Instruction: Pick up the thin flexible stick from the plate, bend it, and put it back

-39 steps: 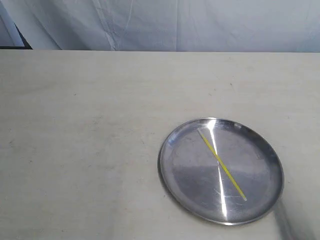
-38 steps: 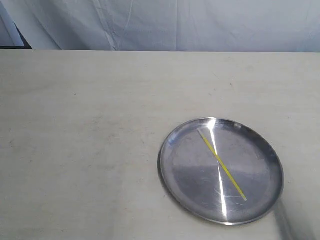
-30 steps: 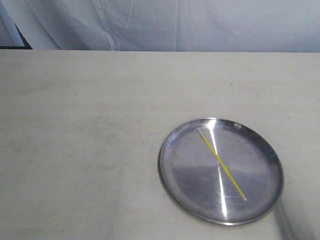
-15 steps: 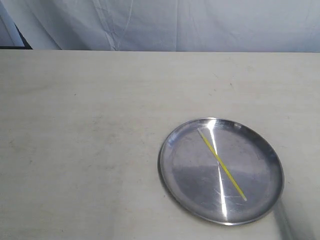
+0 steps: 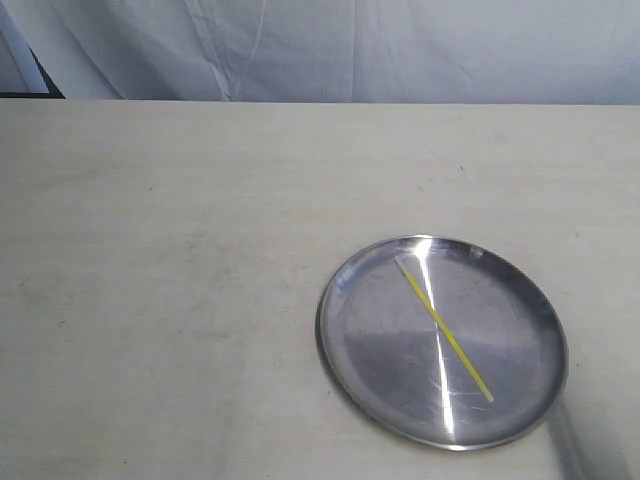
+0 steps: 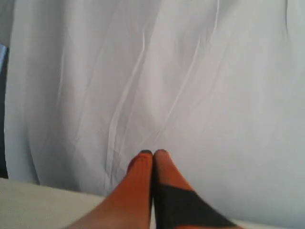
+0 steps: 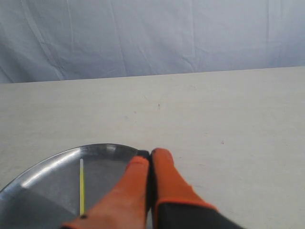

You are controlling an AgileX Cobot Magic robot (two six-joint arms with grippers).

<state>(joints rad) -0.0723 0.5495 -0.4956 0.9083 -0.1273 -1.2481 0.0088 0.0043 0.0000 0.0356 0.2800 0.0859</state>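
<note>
For the left claw (image 6: 152,154), closed and empty, only the curtain (image 6: 143,71) ahead. For the right claw (image 7: 150,153), closed too on nothing, near the rim of the plate (image 7: 106,167), with the stick (image 7: 81,186) flat inside, beside the tips. Likely trouble: skidding the thin stick across slick metal, pinching air.

The left gripper (image 6: 153,152) shows two orange fingers (image 6: 137,174) pressed together with no gap between them, both dark at the tips, one partly black along its side. They point at a pale, creased cloth (image 6: 190,71) that fills nearly the whole view. A narrow strip of light bench (image 6: 38,206) shows beneath the cloth
</note>
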